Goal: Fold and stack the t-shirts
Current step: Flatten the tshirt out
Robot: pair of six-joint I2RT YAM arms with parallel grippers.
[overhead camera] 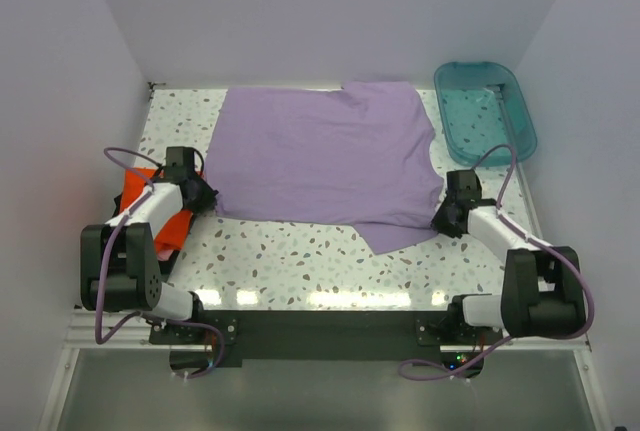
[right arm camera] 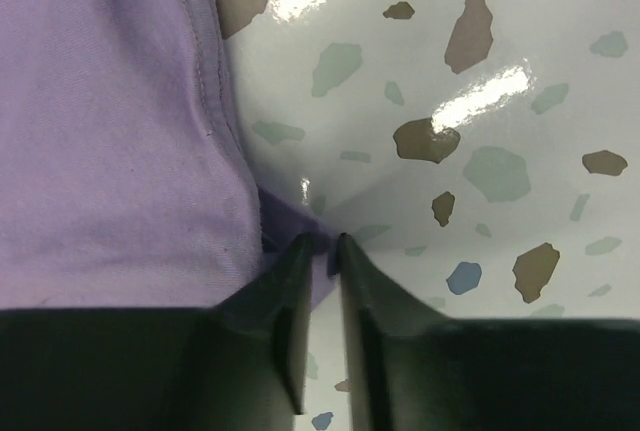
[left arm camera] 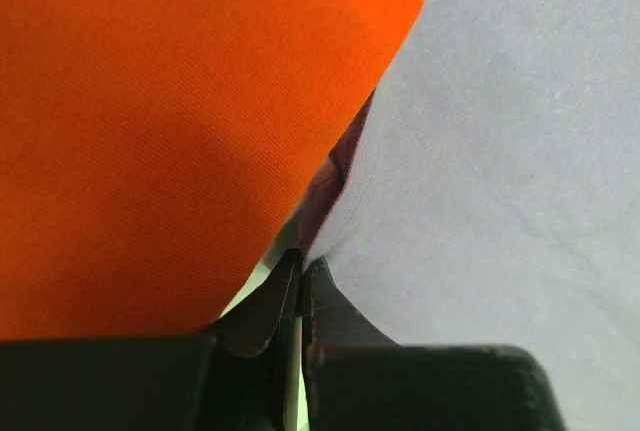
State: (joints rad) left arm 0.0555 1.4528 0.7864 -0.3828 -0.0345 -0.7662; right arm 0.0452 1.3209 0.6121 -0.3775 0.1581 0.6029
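A large lavender-purple t-shirt (overhead camera: 320,156) lies spread across the middle of the table. My left gripper (overhead camera: 207,196) is shut on its near left corner; the left wrist view shows the fingertips (left arm camera: 300,269) pinched on the lavender cloth (left arm camera: 500,151). My right gripper (overhead camera: 442,217) is shut on the shirt's near right edge; the right wrist view shows a fold of purple cloth (right arm camera: 130,131) between the tips (right arm camera: 322,246). An orange-red t-shirt (overhead camera: 150,206) lies at the left edge under my left arm and fills the left part of the left wrist view (left arm camera: 170,121). A sliver of pinkish cloth (left arm camera: 335,166) shows beneath it.
A teal plastic tub (overhead camera: 484,109) stands at the back right corner. The speckled tabletop (overhead camera: 300,261) is bare in front of the shirt. White walls close in the left, back and right sides.
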